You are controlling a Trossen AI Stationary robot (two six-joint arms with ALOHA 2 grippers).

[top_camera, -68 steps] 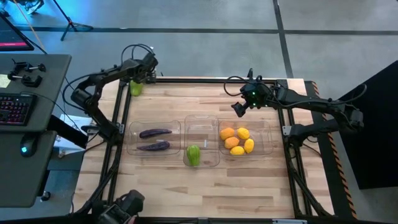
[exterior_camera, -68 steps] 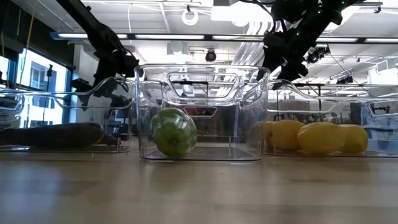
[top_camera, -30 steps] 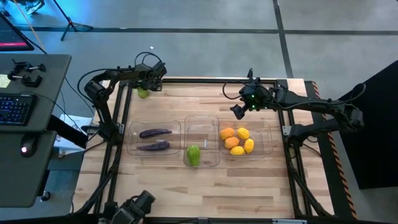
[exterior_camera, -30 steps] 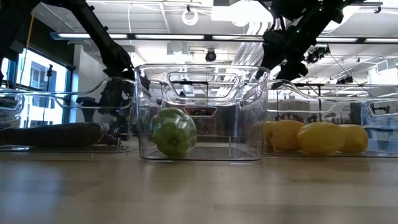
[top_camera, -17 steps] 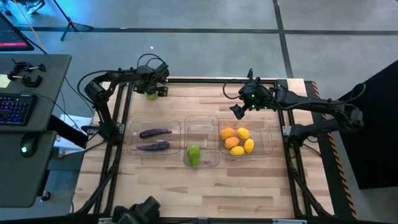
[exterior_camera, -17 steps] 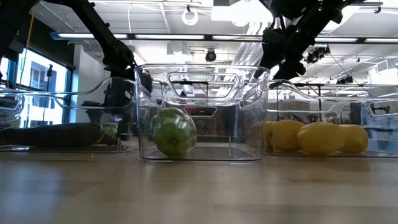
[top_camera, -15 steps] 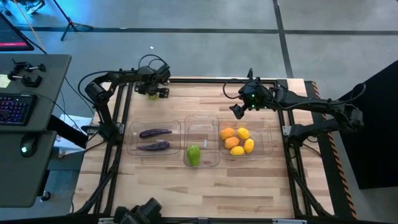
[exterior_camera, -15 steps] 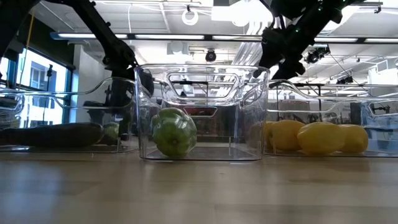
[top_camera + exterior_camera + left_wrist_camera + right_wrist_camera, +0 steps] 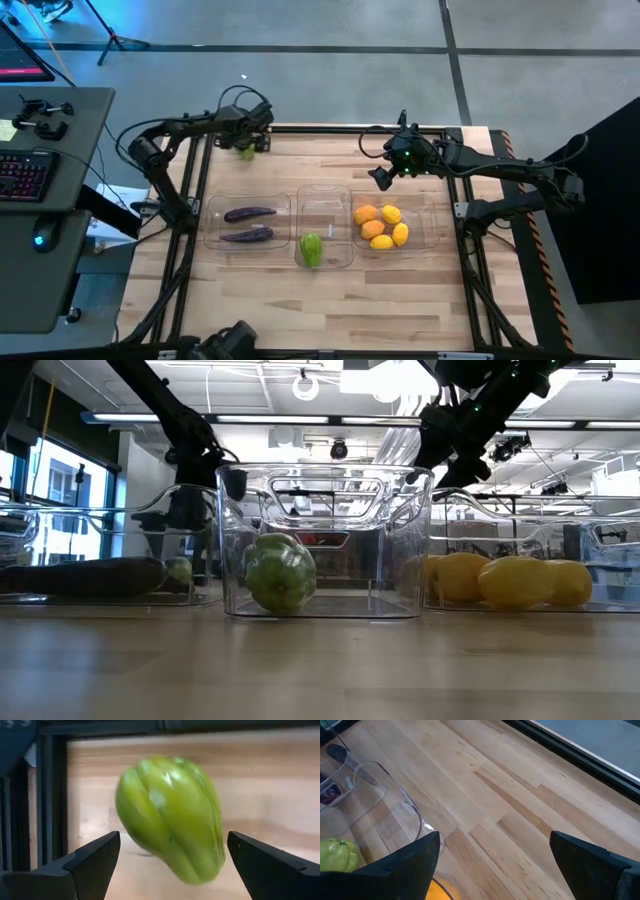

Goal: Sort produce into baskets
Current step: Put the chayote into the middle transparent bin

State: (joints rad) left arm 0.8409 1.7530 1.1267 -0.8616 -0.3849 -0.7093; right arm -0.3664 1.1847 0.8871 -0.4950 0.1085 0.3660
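Loose pear-shaped piece point(image 9: 246, 152) behind left bin point(image 9: 214, 236)

So the left gripper point(image 9: 247, 147) has swung in along the far edge of the desk point(image 9: 330, 150) over the last couple seconds, from out at the far left corner to a bit further inboard. The loose green pear-shaped piece point(image 9: 246, 152) went from sitting clear of it to being right in front of its wide-open fingers point(image 9: 92, 865), filling the left wrist view. The left arm's elbow shifted slightly inboard too.

Bare wood table point(image 9: 330, 160) behind three bins point(image 9: 324, 226); front strip free too.
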